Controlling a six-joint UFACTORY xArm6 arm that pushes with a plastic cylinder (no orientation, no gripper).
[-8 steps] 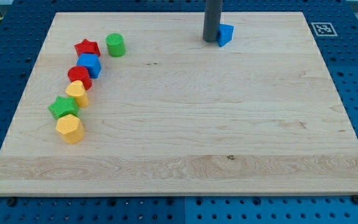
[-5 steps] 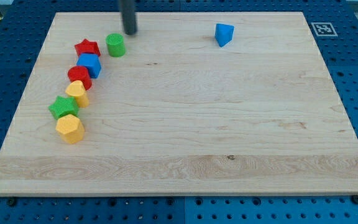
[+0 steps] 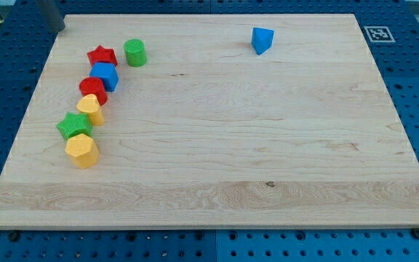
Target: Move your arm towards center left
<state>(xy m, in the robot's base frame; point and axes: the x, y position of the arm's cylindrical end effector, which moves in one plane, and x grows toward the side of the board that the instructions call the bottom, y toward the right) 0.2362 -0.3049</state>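
Observation:
My tip [image 3: 57,28] is at the view's top left, just off the board's top left corner, above and left of the red star [image 3: 102,55]. A curved line of blocks runs down the left side: green cylinder [image 3: 134,52], red star, blue cube [image 3: 105,76], red cylinder [image 3: 92,89], small yellow block [image 3: 90,108], green star [image 3: 73,125], yellow hexagon [image 3: 81,150]. A blue triangular block [image 3: 262,40] sits alone near the top, right of centre. The tip touches no block.
The wooden board [image 3: 217,145] lies on a blue perforated table. A black-and-white marker tag [image 3: 376,33] is at the board's top right corner.
My tip left the blue triangular block, swept left along the top edge past the green cylinder, and now stands at the top left corner. No block moved.

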